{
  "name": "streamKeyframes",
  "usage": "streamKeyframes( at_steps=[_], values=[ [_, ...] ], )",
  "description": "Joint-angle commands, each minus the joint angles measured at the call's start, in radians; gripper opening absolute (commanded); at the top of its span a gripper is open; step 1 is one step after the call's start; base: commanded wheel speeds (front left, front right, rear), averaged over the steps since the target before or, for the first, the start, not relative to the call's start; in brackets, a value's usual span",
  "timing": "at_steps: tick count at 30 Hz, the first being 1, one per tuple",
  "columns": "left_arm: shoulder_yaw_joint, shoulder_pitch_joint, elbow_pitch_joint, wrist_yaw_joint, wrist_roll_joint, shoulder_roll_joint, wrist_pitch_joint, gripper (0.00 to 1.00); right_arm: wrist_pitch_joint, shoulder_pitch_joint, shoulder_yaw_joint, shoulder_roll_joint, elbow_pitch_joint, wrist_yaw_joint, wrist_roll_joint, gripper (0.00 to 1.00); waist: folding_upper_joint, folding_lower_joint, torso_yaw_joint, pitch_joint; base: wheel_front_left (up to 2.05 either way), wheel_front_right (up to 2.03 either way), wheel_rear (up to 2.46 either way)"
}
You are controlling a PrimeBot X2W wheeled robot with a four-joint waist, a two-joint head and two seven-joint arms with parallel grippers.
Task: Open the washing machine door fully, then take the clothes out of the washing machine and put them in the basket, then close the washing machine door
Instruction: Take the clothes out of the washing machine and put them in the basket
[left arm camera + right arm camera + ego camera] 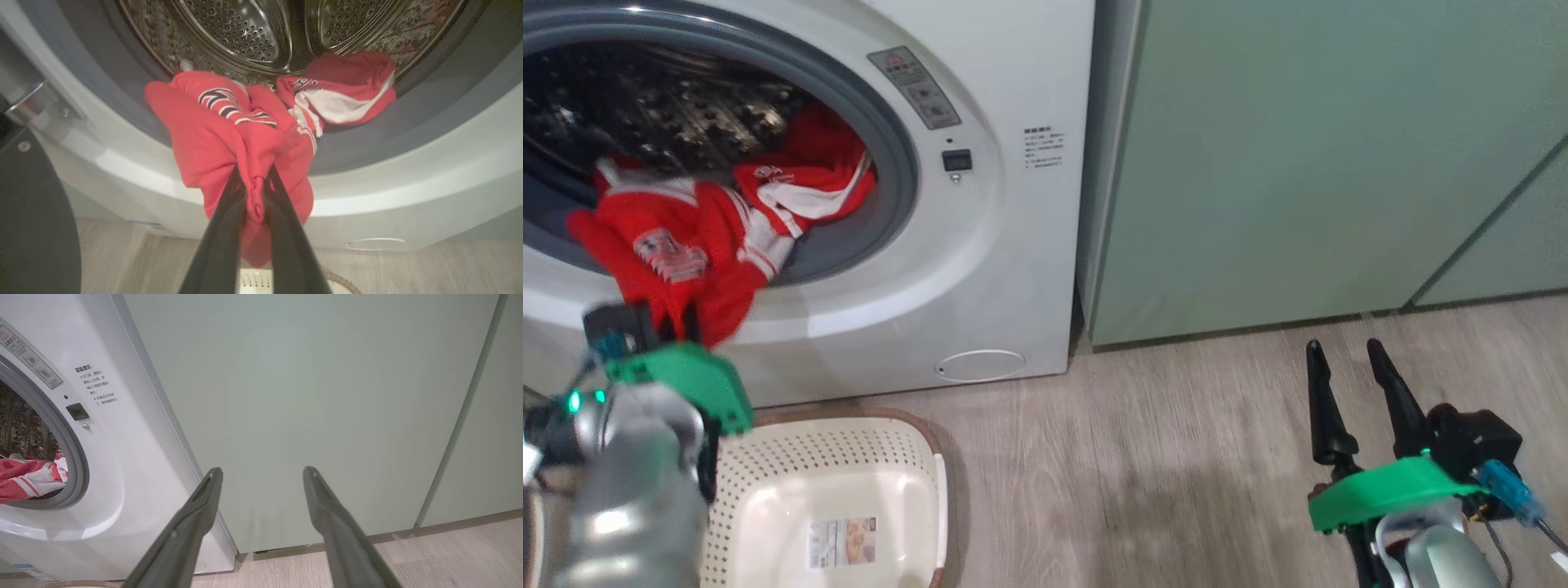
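The door (36, 228) stands open. Your left tool (255, 172) pinches the clothes (212, 134) draped over the washing machine (1013, 245) lip, above the empty basket (849, 445). Your right tool (1343, 349) gapes wide, idle. Unloading and closing remain.

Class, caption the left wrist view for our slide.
Left end effector pinching red clothes draped out of the washing machine, basket below.

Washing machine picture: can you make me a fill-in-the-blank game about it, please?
1. The left claw is shut on the ____ clothes.
2. The right claw is ____ and holds nothing.
3. The cabinet doors beside the washing machine are pale ____.
Missing words: red; open; green.
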Motion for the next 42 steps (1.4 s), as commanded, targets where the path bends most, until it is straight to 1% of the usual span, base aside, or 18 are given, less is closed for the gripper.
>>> streamKeyframes(
  at_steps=[1,2,3,7,11,14,19,22,24,28,31,36,42],
  values=[
    [0.015,0.022,-0.054,0.019,0.005,0.034,-0.014,0.0,-0.006,-0.001,0.02,0.0,-0.027,0.007,0.01,1.0,-0.0001,0.0,0.015,-0.019,0.0,0.0,0.0],
    [0.005,0.052,-0.074,0.034,0.018,0.031,-0.014,0.0,-0.006,0.003,0.02,0.0,-0.027,0.007,0.013,1.0,-0.0001,0.0,0.02,-0.025,0.0,0.0,0.0],
    [0.0,0.081,-0.093,0.037,0.019,0.021,-0.014,0.0,-0.006,0.006,0.021,0.0,-0.028,0.007,0.016,1.0,-0.0001,0.0,0.023,-0.028,0.0,0.0,0.0],
    [-0.013,0.185,-0.153,0.037,0.01,-0.019,0.023,0.0,-0.006,0.011,0.036,0.0,-0.027,0.007,0.027,1.0,-0.0001,0.0,0.036,-0.036,0.0,0.0,0.0],
    [-0.027,0.267,-0.207,0.041,0.005,-0.043,0.087,0.0,-0.006,0.01,0.042,0.0,-0.026,0.007,0.032,1.0,-0.0001,0.0,0.044,-0.037,0.0,0.0,0.0],
    [-0.042,0.314,-0.237,0.033,0.0,-0.057,0.15,0.0,-0.006,0.009,0.042,0.0,-0.025,0.007,0.033,1.0,-0.0001,0.0,0.049,-0.036,0.0,0.0,0.0],
    [-0.06,0.361,-0.246,0.011,-0.011,-0.057,0.261,0.0,-0.006,0.002,0.047,0.0,-0.023,0.007,0.033,1.0,-0.0001,0.0,0.047,-0.025,0.0,0.0,0.0],
    [-0.071,0.357,-0.218,-0.01,-0.018,-0.052,0.328,0.0,-0.006,-0.003,0.041,0.0,-0.023,0.007,0.032,1.0,-0.0001,0.0,0.049,-0.016,0.0,0.0,0.0],
    [-0.075,0.341,-0.191,-0.012,-0.019,-0.042,0.351,0.0,-0.006,-0.008,0.047,0.0,-0.021,0.007,0.031,1.0,-0.0001,0.0,0.044,-0.006,0.0,0.0,0.0],
    [-0.068,0.291,-0.126,-0.016,-0.032,-0.034,0.337,0.0,-0.006,-0.026,0.054,0.0,-0.023,0.007,0.03,1.0,-0.0001,0.0,0.032,0.018,0.0,0.0,0.0],
    [-0.065,0.261,-0.093,-0.014,-0.037,-0.034,0.306,0.0,-0.006,-0.035,0.055,0.0,-0.026,0.007,0.028,1.0,-0.0001,0.0,0.024,0.034,0.0,0.0,0.0],
    [-0.075,0.183,0.009,-0.029,-0.038,-0.032,0.25,0.0,-0.006,-0.059,0.054,0.0,-0.04,0.007,0.02,1.0,-0.0001,0.0,0.003,0.089,0.0,0.0,0.0],
    [-0.06,0.131,0.134,-0.047,-0.075,-0.045,0.258,0.0,-0.006,-0.082,0.054,0.0,-0.046,0.007,0.01,1.0,-0.0001,0.0,-0.027,0.136,0.0,0.0,0.0]
  ],
)
